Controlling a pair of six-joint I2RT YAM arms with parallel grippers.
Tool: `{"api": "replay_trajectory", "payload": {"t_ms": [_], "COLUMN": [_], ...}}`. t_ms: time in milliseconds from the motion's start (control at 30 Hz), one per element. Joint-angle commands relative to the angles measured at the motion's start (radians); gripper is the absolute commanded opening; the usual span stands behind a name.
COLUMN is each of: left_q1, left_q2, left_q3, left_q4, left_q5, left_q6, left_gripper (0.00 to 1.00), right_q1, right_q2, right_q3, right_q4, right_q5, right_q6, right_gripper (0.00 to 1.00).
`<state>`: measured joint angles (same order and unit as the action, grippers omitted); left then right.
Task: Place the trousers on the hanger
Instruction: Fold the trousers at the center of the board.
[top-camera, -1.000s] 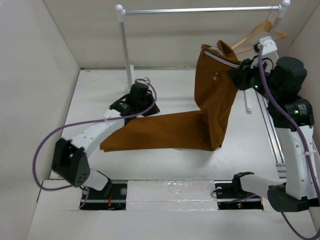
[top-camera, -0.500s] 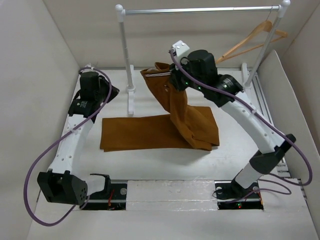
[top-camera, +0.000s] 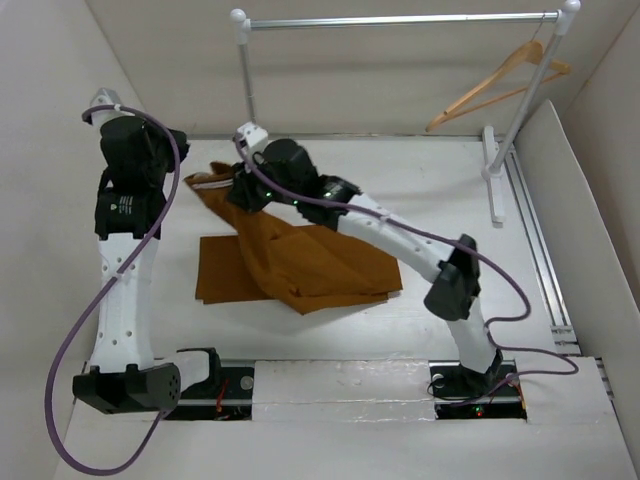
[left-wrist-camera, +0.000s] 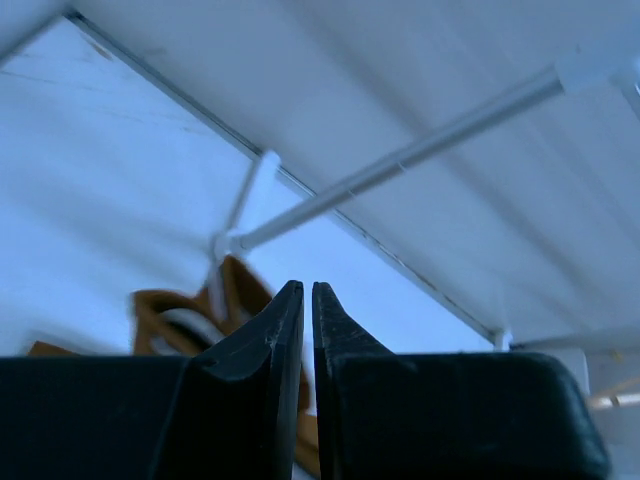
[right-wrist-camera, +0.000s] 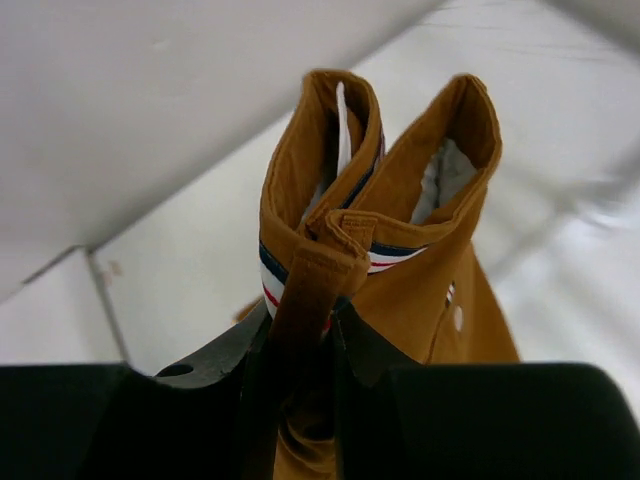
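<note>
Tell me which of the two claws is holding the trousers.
The right claw: it is clamped on the waistband of the trousers. The left claw is shut on nothing, clear of the cloth.

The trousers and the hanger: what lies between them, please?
In the top view, mostly bare table separates trousers and hanger; only the right arm, its right gripper clamping the waistband, crosses it.

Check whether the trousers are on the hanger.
Off: the right gripper holds the trousers by the waist; the hanger hangs bare.
</note>
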<state>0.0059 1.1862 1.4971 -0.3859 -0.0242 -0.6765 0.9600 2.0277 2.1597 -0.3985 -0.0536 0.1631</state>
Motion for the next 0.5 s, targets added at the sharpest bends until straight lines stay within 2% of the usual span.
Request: {"api": "replay_trajectory", "payload": {"t_ms": [0,33,67,100,167,200,333,400,433,467], "left_q1": [0.026,0.026,0.026,0.026,0.026,0.026,0.026,0.026,0.014,0.014], "left_q2": [-0.025,-0.022,-0.014,-0.016,-0.023,-0.023,-0.025,-0.046,-0.053,-0.059], "left_q3": [0.099,0.110,0.130,0.126,0.117,0.117,0.089,-0.016,-0.064,-0.169], "left_q4": [-0.051,-0.059,-0.070,-0.085,-0.076,-0.073,-0.068,-0.036,-0.021,-0.012], "left_q5": [-0.115,-0.135,-0.160,-0.177,-0.181,-0.175,-0.136,-0.080,-0.012,0.018], "left_q6": [0.064,0.075,0.106,0.098,0.107,0.117,0.124,0.108,0.104,0.100], "left_gripper": [0.06,0.06,0.06,0.06,0.07,0.07,0.08,0.08,0.09,0.09], "right_q1": [0.058,0.059,0.068,0.068,0.048,0.025,-0.056,-0.105,-0.119,-0.132], "right_q2": [0.107,0.147,0.204,0.210,0.192,0.143,-0.039,-0.149,-0.182,-0.213], "right_q3": [0.032,0.063,0.102,0.126,0.085,0.050,-0.266,-0.363,-0.412,-0.496], "right_q4": [0.439,0.447,0.420,0.403,0.403,0.403,0.446,0.434,0.426,0.408], "right_q5": [-0.245,-0.277,-0.319,-0.321,-0.325,-0.322,-0.319,-0.325,-0.330,-0.331], "right_q6": [0.228,0.240,0.240,0.234,0.220,0.219,0.167,0.116,0.096,0.069], "right_gripper": [0.26,0.37,0.53,0.62,0.71,0.72,0.72,0.66,0.61,0.36]}}
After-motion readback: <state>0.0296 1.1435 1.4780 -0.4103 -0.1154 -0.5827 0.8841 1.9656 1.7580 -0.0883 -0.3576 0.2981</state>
